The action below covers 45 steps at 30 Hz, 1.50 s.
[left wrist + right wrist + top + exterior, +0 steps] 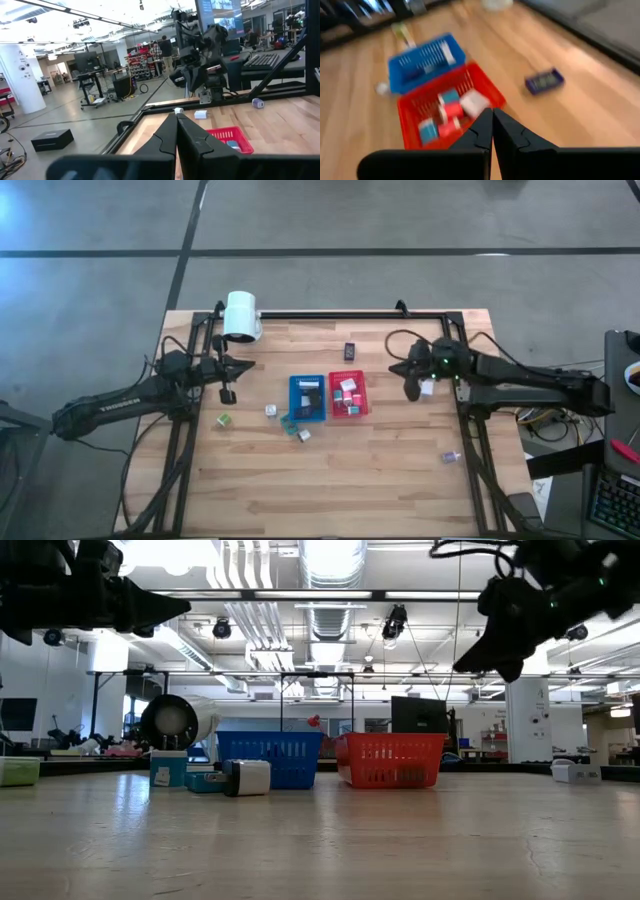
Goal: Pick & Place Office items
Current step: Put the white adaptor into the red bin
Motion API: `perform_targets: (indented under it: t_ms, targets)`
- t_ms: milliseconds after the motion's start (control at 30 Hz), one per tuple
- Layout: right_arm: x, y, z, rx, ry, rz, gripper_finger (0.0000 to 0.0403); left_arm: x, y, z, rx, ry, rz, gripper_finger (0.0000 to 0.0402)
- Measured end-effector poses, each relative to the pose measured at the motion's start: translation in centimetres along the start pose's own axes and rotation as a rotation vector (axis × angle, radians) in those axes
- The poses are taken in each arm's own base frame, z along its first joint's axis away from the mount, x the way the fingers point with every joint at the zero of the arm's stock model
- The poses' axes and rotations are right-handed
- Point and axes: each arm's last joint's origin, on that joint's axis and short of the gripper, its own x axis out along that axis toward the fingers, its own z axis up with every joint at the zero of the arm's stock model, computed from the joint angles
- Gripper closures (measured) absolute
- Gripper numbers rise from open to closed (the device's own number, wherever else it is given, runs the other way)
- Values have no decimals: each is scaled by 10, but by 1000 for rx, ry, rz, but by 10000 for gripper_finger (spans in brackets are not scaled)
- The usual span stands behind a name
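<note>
A pale wooden plank table (pixel 330 470) with a black metal frame stands on a grey concrete floor. At its middle sit two slotted plastic baskets side by side: a blue one (pixel 307 397) holding a dark item and a white item, and a red one (pixel 348 395) holding small red, white and light-blue blocks (pixel 451 113). Loose office items lie around: a green block (pixel 225 420), a white block (pixel 270 411) and a teal piece (pixel 290 424) near the blue basket, a dark blue rectangular piece (pixel 350 351) behind the baskets, and a small purple-white piece (pixel 450 457) near the right edge. A white cylindrical lamp head (pixel 241 316) stands at the back left. The left gripper (pixel 228 394) hangs over the table left of the blue basket, fingers together, holding nothing. The right gripper (pixel 411 391) hangs right of the red basket, fingers pressed together, empty.
</note>
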Motion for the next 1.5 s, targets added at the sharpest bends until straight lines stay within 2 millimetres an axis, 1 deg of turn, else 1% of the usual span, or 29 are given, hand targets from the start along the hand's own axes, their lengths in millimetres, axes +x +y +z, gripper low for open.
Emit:
perform_targets:
  t_ms: [67,133,233,300,467,567,667,767,900,1133,1200,1333,1500]
  targets:
    - [-4,4,11,3,104,-34,394,0,0,0,-1,0,0,390]
    - [-6,7,18,21,230,-69,394,0,0,0,-1,0,0,390]
    - [-8,10,28,121,371,-124,394,0,0,0,-5,0,0,390]
    - [-8,10,31,181,468,-179,394,0,0,0,-8,0,-1,390]
    - [-2,7,22,220,760,-300,394,0,0,0,-8,0,-1,390]
    - [4,5,13,234,875,-345,394,0,0,0,-1,-1,-1,390]
    - [11,4,8,236,931,-334,386,0,0,0,0,-1,-1,390]
    - [15,5,5,268,968,-285,363,0,0,0,0,-2,-1,390]
    - [16,6,5,306,990,-231,312,0,0,0,0,-2,-1,390]
    - [13,5,8,311,948,-233,215,0,0,0,0,-2,-1,390]
    - [11,5,9,317,928,-274,192,0,0,0,0,-2,-1,390]
    - [9,-1,5,404,904,-444,160,0,0,0,-1,-1,-1,390]
    - [13,-8,-5,474,929,-521,138,0,0,0,-1,-1,-1,390]
